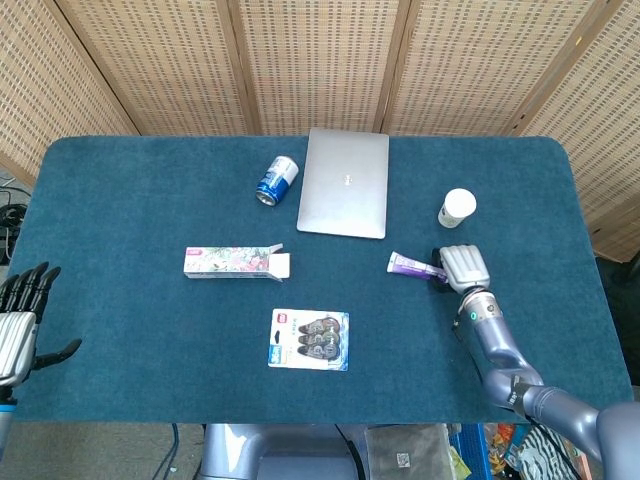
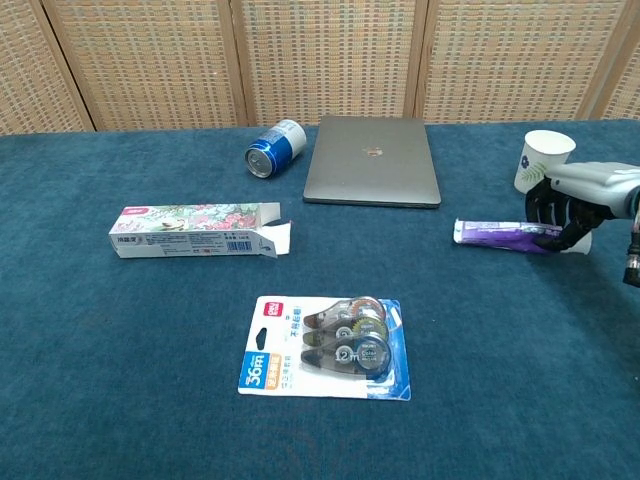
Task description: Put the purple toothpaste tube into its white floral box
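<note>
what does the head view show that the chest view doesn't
Only the head view shows the left hand, open at the table's left edge and holding nothing, plus the table's full outline. Only the chest view shows the floral box's open end flaps and side print clearly. Both show the right hand closed on the purple toothpaste tube, the paper cup, laptop, can and correction tape pack.
</note>
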Available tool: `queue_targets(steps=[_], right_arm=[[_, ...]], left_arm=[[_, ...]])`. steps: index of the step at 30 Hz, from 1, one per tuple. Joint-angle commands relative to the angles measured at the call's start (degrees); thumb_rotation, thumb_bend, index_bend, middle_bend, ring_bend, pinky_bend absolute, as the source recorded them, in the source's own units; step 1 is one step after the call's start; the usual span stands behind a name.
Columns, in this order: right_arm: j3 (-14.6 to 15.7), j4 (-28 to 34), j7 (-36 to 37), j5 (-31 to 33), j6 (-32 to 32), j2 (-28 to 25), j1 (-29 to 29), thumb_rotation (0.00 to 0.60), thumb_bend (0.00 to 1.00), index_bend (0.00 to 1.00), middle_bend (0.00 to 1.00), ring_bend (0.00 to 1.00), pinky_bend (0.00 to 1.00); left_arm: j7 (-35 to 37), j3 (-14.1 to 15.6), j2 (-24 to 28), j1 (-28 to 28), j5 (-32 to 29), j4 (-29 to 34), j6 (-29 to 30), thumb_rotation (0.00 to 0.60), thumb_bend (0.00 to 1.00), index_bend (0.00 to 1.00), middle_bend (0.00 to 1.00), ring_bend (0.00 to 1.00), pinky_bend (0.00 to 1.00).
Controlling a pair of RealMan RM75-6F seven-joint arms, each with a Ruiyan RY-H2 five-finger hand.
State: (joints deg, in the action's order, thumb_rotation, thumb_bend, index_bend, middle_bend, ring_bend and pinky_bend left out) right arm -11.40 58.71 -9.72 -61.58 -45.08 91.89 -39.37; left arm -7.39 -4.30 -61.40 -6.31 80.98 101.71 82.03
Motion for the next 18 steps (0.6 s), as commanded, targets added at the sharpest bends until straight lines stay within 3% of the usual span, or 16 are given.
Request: queue_targets(steps=[1,11,15,18], right_arm=[[0.1,3.8,4.1,-3.3,-2.1,-2.9,1.3,0.6,0.59,0.61,0.61,0.46,0.37],[2.5,14.6,9.9,-13.3,-11.1,-12.1,5.5,0.6,0.59,0.61,0.61,0.46,0.37],[3.9,19.6,9.1,-16.4,-14.8,-16.2,7.5,0.6,0.59,0.61,0.61,0.46,0.37],[4.4,21.6,8.2,-17.2,-15.9,-17.8,8.2,0.6,0.59,0.61,0.61,0.46,0.37]], left_arm=[[0.3,-1.0,0.7,-1.4,-0.7,-0.4,-1.6,0.6,0.19,0.0,0.0,0.0,0.0],[3.1,-5.0,1.4,-13.4,-0.8,-5.0,-16.2,0.6,0.19,0.0,0.0,0.0,0.0],[7.1,-5.1,-4.0,-21.3,1.7,-12.2,-25.6,0.6,0.19,0.0,0.0,0.0,0.0],[6.3,-5.3,-8.2,-24.9,0.5,-17.2,-30.0,0.6,0.19,0.0,0.0,0.0,0.0]])
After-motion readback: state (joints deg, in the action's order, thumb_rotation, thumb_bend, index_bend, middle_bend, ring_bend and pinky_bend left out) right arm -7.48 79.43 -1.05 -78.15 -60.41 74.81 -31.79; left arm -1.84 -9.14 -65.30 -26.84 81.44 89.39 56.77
